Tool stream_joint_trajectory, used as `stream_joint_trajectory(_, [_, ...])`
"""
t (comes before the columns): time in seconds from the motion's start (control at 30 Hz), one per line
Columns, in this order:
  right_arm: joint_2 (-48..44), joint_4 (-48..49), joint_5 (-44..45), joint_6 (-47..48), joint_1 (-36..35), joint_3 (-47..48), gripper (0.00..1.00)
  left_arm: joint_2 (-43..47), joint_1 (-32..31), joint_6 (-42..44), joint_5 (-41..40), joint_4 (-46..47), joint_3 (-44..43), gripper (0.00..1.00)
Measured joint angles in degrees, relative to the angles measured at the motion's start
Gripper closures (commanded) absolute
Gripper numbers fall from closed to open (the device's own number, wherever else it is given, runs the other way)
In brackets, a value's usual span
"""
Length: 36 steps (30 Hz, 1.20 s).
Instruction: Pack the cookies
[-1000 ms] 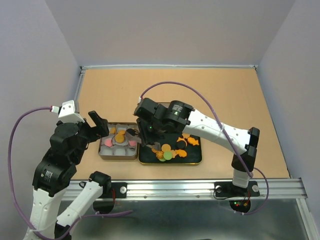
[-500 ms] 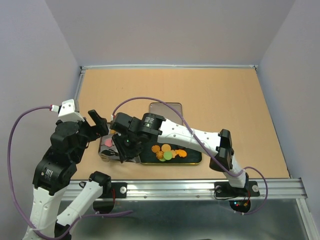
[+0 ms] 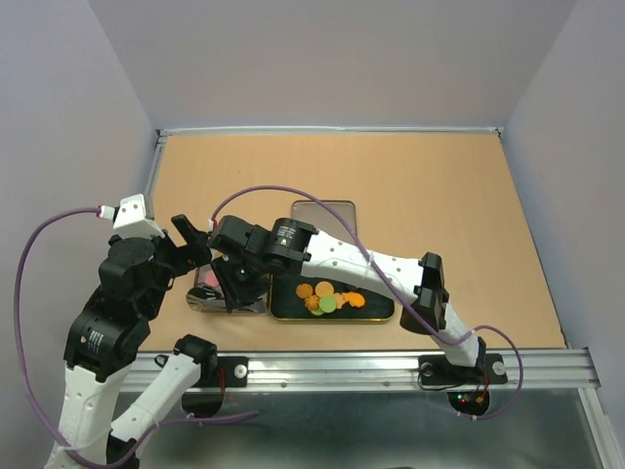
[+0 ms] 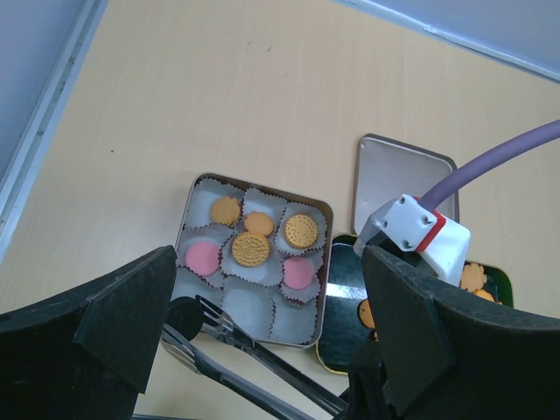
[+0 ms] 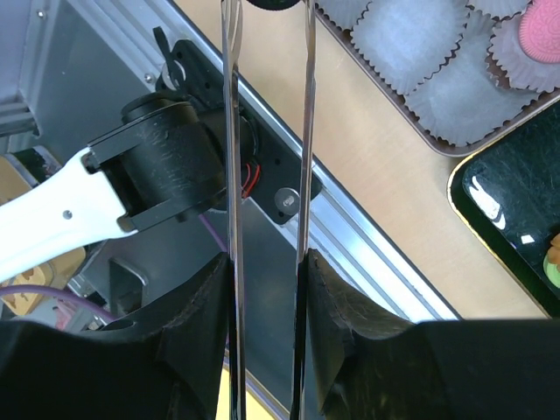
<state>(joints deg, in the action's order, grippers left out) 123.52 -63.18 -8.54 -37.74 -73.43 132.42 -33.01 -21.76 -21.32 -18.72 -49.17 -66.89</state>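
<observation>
A square tin point(image 4: 262, 182) lined with white paper cups holds several orange and pink cookies point(image 4: 250, 249). My right gripper point(image 5: 267, 280) is shut on metal tongs point(image 5: 229, 175). The tongs point(image 4: 254, 359) pinch a black cookie point(image 4: 184, 317) at the tin's near left corner; it also shows at the top edge of the right wrist view point(image 5: 273, 3). More cookies point(image 3: 327, 296) lie on the black tray point(image 3: 376, 311) right of the tin. My left gripper point(image 4: 269, 262) is open and empty above the tin. In the top view the right gripper point(image 3: 239, 278) hides most of the tin point(image 3: 200, 298).
The tin's lid point(image 3: 322, 210) lies flat behind the black tray. The table's metal front rail point(image 5: 394, 254) and the left arm's base are just below the tongs. The black tray point(image 5: 516, 201) touches the tin's right side.
My right arm has swung left from over the black tray to the tin's near left corner, carrying the tongs with the black cookie. The left arm has not moved.
</observation>
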Motion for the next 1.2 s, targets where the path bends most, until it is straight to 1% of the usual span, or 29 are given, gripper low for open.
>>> stream_joint_trajectory(0.17, [1.0, 0.2, 0.8, 0.5, 0.0, 0.0, 0.66, 0.0, 0.0, -0.3, -0.1, -0.1, 0.0, 0.01])
stream_joint_trajectory(0.23, [1.2, 0.2, 1.0, 0.7, 0.2, 0.0, 0.65, 0.0, 0.0, -0.4, -0.2, -0.4, 0.0, 0.01])
stream_joint_trajectory(0.33, [1.3, 0.2, 1.3, 0.9, 0.2, 0.0, 0.60, 0.0, 0.0, -0.7, -0.3, -0.8, 0.0, 0.01])
stream_joint_trajectory(0.4, [1.3, 0.2, 1.5, 1.0, 0.3, 0.0, 0.55, 0.0, 0.0, -0.9, -0.3, -1.0, 0.0, 0.01])
stream_joint_trajectory(0.5, [1.3, 0.2, 1.8, 1.3, 0.4, 0.0, 0.50, 0.0, 0.0, -1.1, -0.4, -1.1, 0.0, 0.01])
stream_joint_trajectory(0.53, [1.3, 0.2, 1.9, 1.5, 0.4, 0.0, 0.47, 0.0, 0.0, -1.2, -0.4, -1.1, 0.0, 0.01])
stream_joint_trajectory(0.67, [1.3, 0.3, 2.1, 1.8, 0.4, 0.0, 0.45, 0.0, 0.0, -1.4, -0.4, -1.1, 0.0, 0.01])
stream_joint_trajectory(0.97, [1.3, 0.6, 2.4, 2.0, 0.4, 0.0, 0.45, -0.2, 0.0, -1.5, -0.4, -1.2, -0.8, 0.01])
stream_joint_trajectory(1.1, [1.1, 0.7, 4.2, 2.0, 0.4, -0.2, 0.45, -0.3, 0.0, -1.6, -0.4, -1.3, -0.8, 0.01])
stream_joint_trajectory(1.2, [-0.6, 0.7, 6.6, 1.9, 0.5, -2.2, 0.45, -0.6, 0.0, -1.6, -0.4, -1.4, -1.6, 0.01])
